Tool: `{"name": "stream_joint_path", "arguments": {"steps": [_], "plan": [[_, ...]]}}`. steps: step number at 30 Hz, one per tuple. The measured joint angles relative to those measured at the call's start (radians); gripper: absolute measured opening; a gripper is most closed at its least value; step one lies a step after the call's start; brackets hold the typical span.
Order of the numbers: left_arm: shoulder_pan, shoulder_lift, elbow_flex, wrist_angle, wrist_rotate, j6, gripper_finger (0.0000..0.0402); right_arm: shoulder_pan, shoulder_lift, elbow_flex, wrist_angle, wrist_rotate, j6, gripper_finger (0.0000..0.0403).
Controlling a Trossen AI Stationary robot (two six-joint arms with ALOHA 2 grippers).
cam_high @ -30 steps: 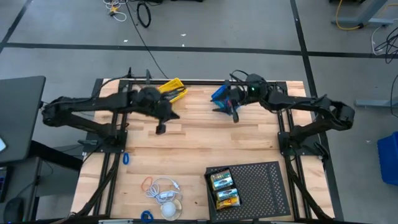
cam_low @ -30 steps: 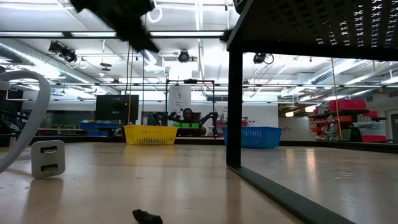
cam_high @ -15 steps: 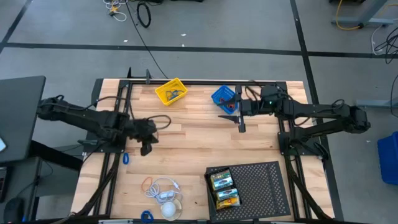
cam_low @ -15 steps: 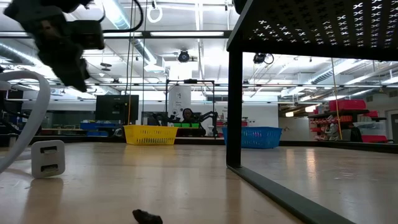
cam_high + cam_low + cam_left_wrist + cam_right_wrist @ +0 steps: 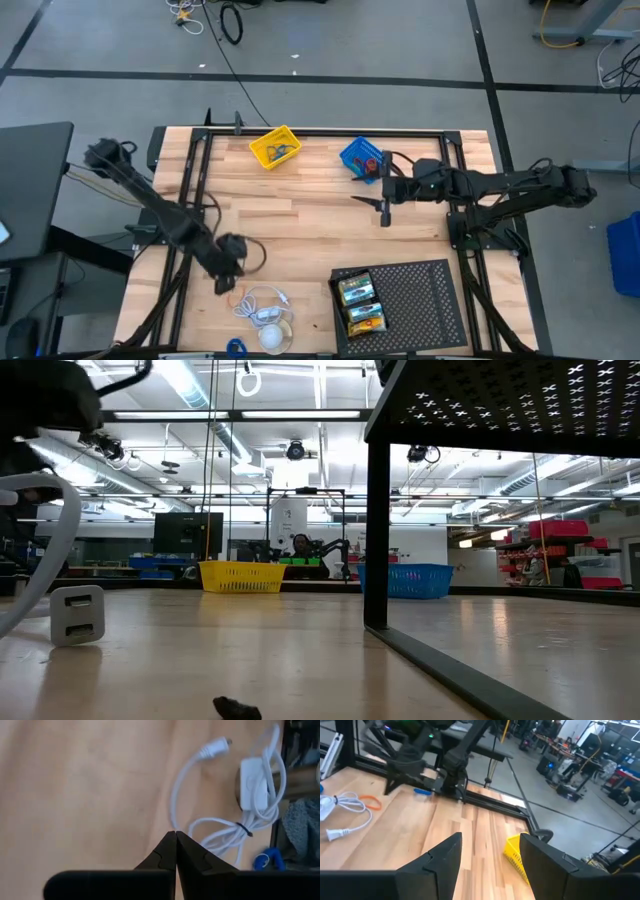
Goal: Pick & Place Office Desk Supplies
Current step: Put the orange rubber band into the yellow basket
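Two yellow-and-green crayon boxes (image 5: 360,304) lie side by side in the black perforated tray (image 5: 420,290). An orange loop (image 5: 238,295) lies flat on the wood by the white cable, and it also shows in the right wrist view (image 5: 370,802). A blue clip (image 5: 265,861) lies beyond the cable. My left gripper (image 5: 222,284) is shut and hovers over bare wood just short of the orange loop; its shut fingertips (image 5: 176,834) point at the cable. My right gripper (image 5: 385,212) is open (image 5: 490,842), held over the table's middle, near the blue basket.
A white cable with plug and charger (image 5: 265,310) lies near the near-left edge; the charger block (image 5: 78,615) stands on the wood. A yellow basket (image 5: 275,147) and a blue basket (image 5: 360,158) sit at the far edge. A small dark object (image 5: 237,708) lies near the camera.
My left arm has swung from beside the yellow basket toward the table's near-left corner, coming down over the orange loop and white cable. My right gripper has drawn away from the blue basket a little toward the near edge.
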Motion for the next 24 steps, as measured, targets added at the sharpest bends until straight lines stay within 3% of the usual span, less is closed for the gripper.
{"name": "stream_joint_path", "arguments": {"steps": [4,7,15,20,24], "plan": [[-0.058,0.151,0.002,0.128,-0.014,-0.031,0.0027,0.003,0.0,0.0,-0.019,0.005,0.001,0.0208],[-0.071,0.25,0.017,0.13,-0.014,-0.069,0.0055,0.003,0.0,0.0,-0.019,0.006,0.0,0.0208],[-0.069,0.398,0.048,0.14,0.1,-0.091,0.011,0.003,0.0,0.0,-0.041,0.005,0.001,0.0208],[-0.068,0.405,0.048,0.136,0.125,-0.085,0.011,0.003,0.0,0.0,-0.058,0.005,0.0,0.0208],[-0.069,0.405,0.047,0.128,0.113,-0.03,0.007,0.003,0.0,0.0,-0.066,0.005,0.001,0.0208]]}}
